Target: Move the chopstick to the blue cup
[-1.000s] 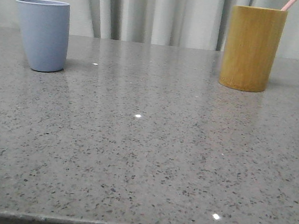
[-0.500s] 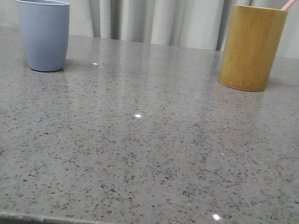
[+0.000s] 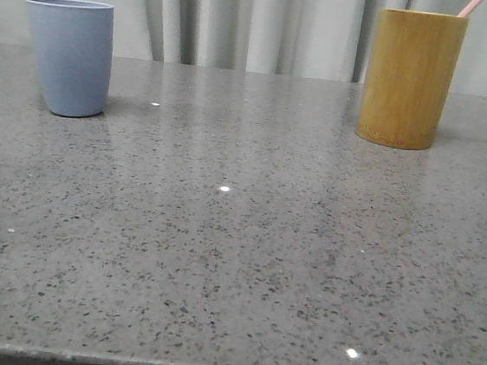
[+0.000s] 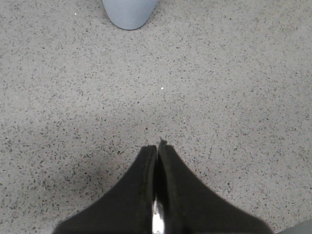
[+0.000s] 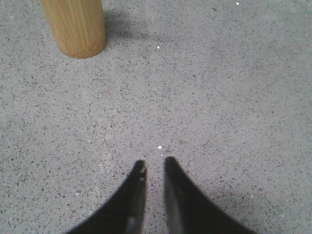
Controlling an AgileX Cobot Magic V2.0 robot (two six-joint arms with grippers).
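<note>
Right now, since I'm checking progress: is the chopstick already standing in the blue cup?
No. In the front view the chopstick pokes out of the bamboo cup, far from the blue cup.

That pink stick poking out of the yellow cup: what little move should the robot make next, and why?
Probably the right gripper should advance toward the bamboo cup. The chopstick stands in that cup, its tip above the rim, and the blue cup is across the table. The right gripper is slightly open and holds nothing; the left gripper is shut and empty.

bamboo cup [image 3: 410, 78]: upright, far right | table [image 3: 218, 258]: grey speckled stone | curtain [image 3: 243, 17]: pale, behind
</note>
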